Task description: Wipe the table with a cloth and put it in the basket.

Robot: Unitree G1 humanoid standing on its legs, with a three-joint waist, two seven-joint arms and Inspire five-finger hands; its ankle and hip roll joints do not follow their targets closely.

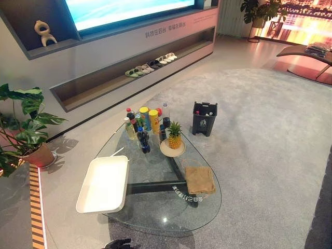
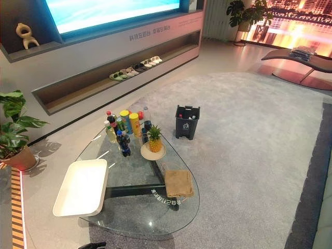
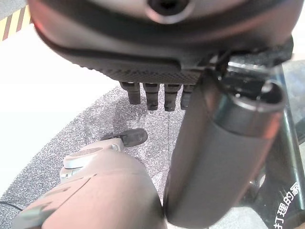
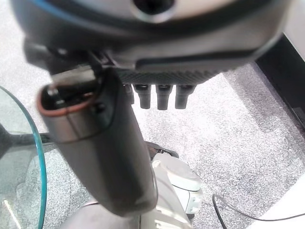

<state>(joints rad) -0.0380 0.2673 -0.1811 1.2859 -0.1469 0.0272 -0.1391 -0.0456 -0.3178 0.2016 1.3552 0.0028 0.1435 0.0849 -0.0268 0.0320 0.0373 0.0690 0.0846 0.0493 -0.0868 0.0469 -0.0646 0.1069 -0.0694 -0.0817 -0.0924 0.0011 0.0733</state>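
With both robot hands hanging relaxed and empty, bring one to the cloth (image 1: 199, 180) lying untouched on the table (image 1: 155, 215).

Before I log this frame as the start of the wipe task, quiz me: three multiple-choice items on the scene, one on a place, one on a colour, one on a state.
1. Where does the brown cloth lie?
A. in the white tray
B. on the glass table, near its right edge
C. on the carpet

2. What colour is the tray?
A. white
B. black
C. green

3. How is the cloth?
A. crumpled in a ball
B. hanging off the edge
C. flat, untouched by either hand

Answers:
1 B, the cloth rests on the glass to the right of the dark table base.
2 A, its walls and floor are white.
3 C, it lies flat, with nothing on it.
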